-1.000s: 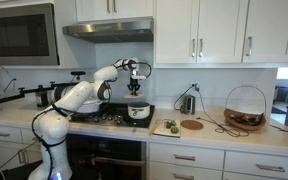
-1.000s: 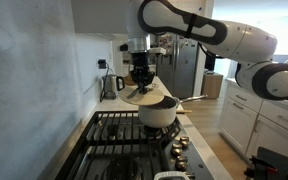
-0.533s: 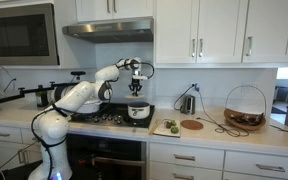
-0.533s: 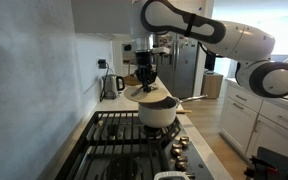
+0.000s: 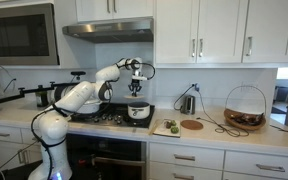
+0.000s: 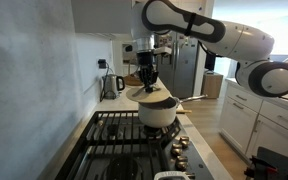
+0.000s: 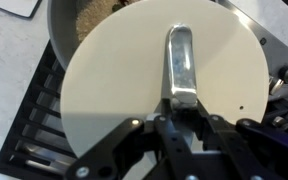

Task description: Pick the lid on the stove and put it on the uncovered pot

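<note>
My gripper (image 7: pixel 181 105) is shut on the metal handle of the lid (image 7: pixel 124 90), a round cream disc. In both exterior views the gripper (image 5: pixel 136 82) (image 6: pixel 145 80) holds the lid (image 6: pixel 146 95) tilted, just above the uncovered pot (image 5: pixel 138 111) (image 6: pixel 158 113). This small cream pot stands on the black stove (image 5: pixel 109 118) (image 6: pixel 124 140). In the wrist view the pot's dark inside (image 7: pixel 79 18) shows past the lid's upper left edge, with the stove grate (image 7: pixel 29 130) below. Whether the lid touches the pot's rim I cannot tell.
A range hood (image 5: pixel 106 30) hangs over the stove and a microwave (image 5: pixel 20 35) stands beside it. On the counter are a small white board with green things on it, a round board (image 5: pixel 191 125), a kettle (image 5: pixel 188 103) and a wire basket (image 5: pixel 245 108).
The gripper with the lid has shifted slightly sideways above the pot over the last second. It has barely moved in the last half second.
</note>
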Tool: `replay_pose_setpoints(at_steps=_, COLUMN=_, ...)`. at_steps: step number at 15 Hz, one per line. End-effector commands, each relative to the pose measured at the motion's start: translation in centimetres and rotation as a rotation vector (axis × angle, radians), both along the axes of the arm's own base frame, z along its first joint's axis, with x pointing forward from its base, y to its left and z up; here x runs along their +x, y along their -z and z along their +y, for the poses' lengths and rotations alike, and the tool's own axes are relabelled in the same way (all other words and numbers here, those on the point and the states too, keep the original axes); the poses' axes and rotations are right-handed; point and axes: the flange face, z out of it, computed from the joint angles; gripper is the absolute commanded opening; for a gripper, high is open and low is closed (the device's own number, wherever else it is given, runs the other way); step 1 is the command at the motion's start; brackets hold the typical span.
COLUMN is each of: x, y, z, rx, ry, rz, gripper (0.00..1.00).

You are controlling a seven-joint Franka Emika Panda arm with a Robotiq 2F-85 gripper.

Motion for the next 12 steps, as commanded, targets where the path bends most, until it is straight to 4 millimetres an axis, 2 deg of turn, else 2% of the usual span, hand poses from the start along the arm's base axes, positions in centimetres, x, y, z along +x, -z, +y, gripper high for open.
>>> replay_pose_setpoints(at_steps=1, x=-1.0, y=-2.2, z=-0.7, rx=0.012, ry=0.067, rz=0.020, gripper=0.06)
replay_pose_setpoints(at_steps=6, x=-1.0, y=-2.1, z=-1.2, rx=-0.008, ry=0.115, rz=0.028, gripper=0.06)
replay_pose_setpoints(at_steps=7, x=0.1, y=-0.2, z=-0.9, rx=-0.017, ry=0.094, rz=0.014, gripper=0.25)
replay_pose_setpoints(at_steps=12, x=0.0, y=-0.1, z=-1.1, rx=-0.020, ry=0.094, rz=0.021, gripper=0.25)
